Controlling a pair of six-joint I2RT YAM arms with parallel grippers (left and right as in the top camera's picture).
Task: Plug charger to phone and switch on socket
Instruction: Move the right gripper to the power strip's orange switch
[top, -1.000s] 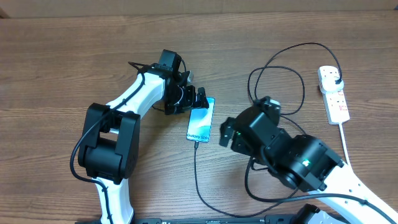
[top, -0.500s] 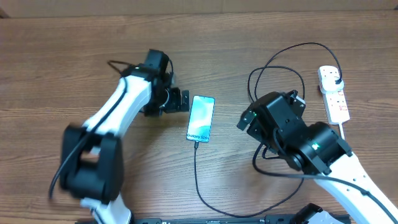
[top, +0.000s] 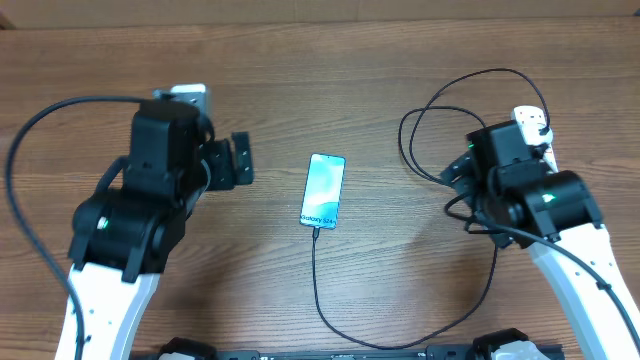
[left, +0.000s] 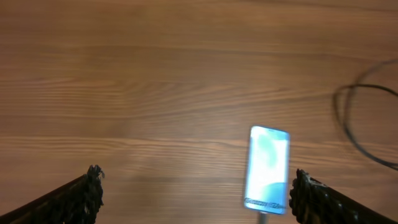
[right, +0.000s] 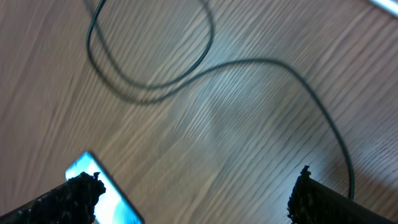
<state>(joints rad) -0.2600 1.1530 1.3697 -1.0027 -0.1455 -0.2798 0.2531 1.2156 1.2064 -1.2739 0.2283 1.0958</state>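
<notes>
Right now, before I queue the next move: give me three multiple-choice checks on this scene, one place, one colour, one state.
1. Where is the phone?
A. Clamped between two fingers
B. Flat on the tabletop, mid-scene
C. On top of the power strip

2. What colour is the charger cable?
A. White
B. Black
C. Red

3. The left hand is:
A. Shut on the phone
B. Shut on the cable
C. Open and empty

Answers:
1 B: the overhead view shows it lying on bare wood with nothing gripping it.
2 B: a thin black line runs from the phone's lower end.
3 C: the left wrist view shows the fingertips wide apart with only wood and the phone on the table below between them.
</notes>
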